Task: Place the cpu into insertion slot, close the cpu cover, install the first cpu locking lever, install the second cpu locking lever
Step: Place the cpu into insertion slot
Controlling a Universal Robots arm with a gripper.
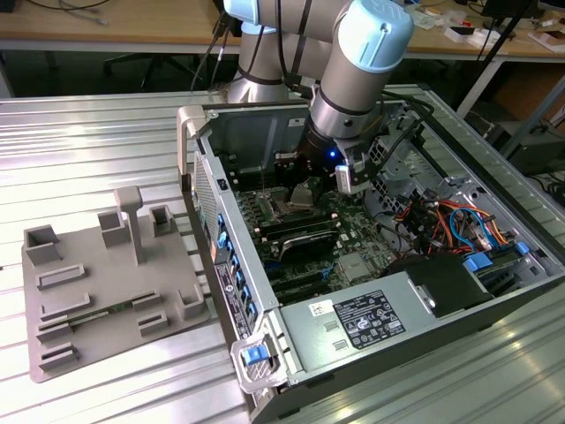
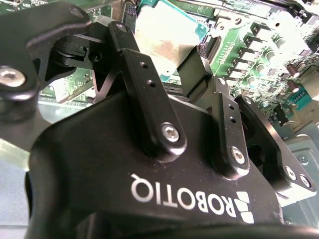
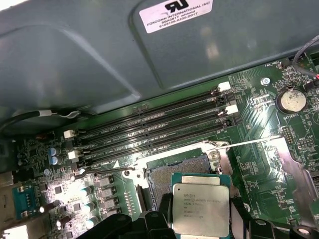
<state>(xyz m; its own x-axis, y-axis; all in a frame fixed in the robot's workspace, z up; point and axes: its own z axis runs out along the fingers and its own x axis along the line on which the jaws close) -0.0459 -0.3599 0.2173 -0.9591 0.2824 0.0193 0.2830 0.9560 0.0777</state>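
My gripper is shut on the cpu, a flat square chip with a silvery top on a green edge. In the second wrist view its black fingers clamp two opposite sides of the cpu. The chip hangs just above the board, partly over the insertion slot, whose dark recess with a silver rim lies open. The cpu cover, a silver plate, is swung open beside the slot. Thin wire locking levers stand free at the slot's edges.
Long black memory slots run beside the socket under the grey case wall. A coin battery and capacitors sit nearby. Outside the case, a grey fixture tray lies at the exterior view's left; cables fill the right.
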